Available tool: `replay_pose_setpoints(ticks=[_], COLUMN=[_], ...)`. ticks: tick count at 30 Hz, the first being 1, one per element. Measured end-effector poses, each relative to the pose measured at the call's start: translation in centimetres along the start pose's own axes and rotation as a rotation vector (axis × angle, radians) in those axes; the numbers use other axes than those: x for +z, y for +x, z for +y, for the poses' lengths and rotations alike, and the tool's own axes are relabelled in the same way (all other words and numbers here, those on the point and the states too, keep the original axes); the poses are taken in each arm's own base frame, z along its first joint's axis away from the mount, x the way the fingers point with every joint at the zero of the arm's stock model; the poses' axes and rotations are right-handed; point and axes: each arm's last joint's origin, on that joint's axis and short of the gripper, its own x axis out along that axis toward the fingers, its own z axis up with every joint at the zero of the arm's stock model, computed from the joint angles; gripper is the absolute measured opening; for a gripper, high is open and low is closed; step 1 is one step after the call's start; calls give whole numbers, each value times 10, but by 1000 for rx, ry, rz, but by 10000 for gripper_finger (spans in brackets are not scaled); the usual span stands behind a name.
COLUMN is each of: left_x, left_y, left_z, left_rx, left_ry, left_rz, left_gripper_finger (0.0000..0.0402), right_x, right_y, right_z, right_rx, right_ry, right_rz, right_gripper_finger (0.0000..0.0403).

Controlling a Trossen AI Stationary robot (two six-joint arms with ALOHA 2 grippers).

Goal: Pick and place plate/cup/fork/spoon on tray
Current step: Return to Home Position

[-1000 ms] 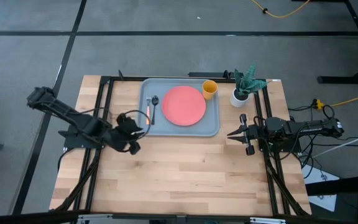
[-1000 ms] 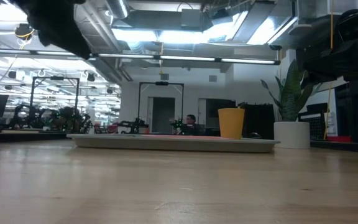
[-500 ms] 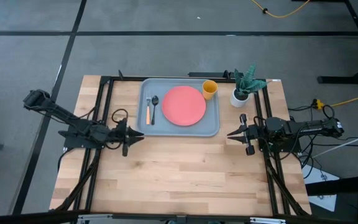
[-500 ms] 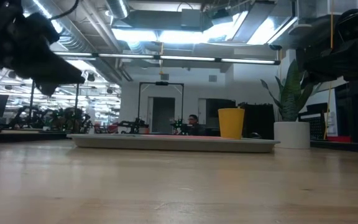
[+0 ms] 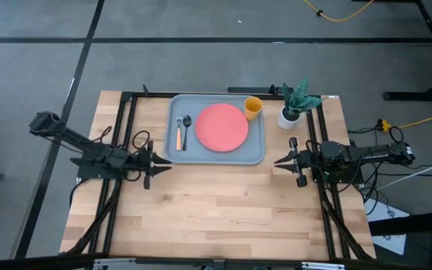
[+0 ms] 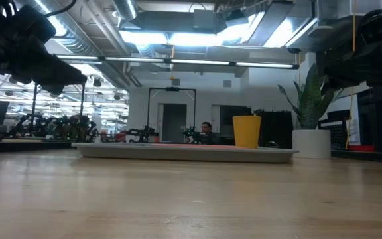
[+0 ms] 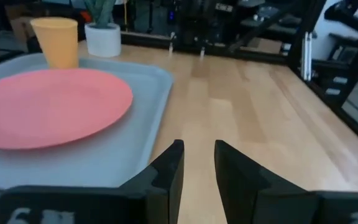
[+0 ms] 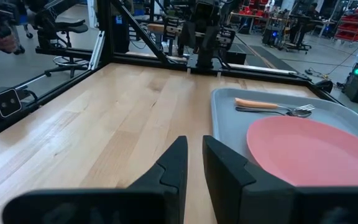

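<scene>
Lying on the tray (image 5: pixel 257 154), the plate (image 5: pixel 222 126), cup (image 5: pixel 253 107), fork (image 5: pixel 178 136) and spoon (image 5: pixel 187 129) are showing from above; low down, fork and spoon are hiding. Left gripper (image 5: pixel 158 162) and right gripper (image 5: pixel 278 160) are hovering beside it, fingers slightly apart, empty.

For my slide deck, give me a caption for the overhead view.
Plate, cup, fork and spoon sit on the tray.
</scene>
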Motion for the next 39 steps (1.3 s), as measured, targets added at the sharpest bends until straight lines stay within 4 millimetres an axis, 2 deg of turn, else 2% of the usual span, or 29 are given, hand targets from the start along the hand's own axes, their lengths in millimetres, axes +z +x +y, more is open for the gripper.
replay_pose_setpoints(ticks=[9, 14, 24, 39], left_x=[-2, -6, -5, -2], left_y=[-2, -3, -2, -4], left_z=[18, 26, 34, 35], left_rx=[-29, 10, 33, 11], left_ry=[1, -22, -65, -70], left_rz=[62, 116, 112, 81], left_gripper_finger=[82, 82, 82, 82], right_x=[0, 0, 0, 0], right_y=[0, 0, 0, 0], right_z=[0, 0, 0, 0], right_rx=[0, 0, 0, 0], right_ry=[0, 0, 0, 0], right_rz=[0, 0, 0, 0], right_gripper_finger=[56, 56, 56, 56])
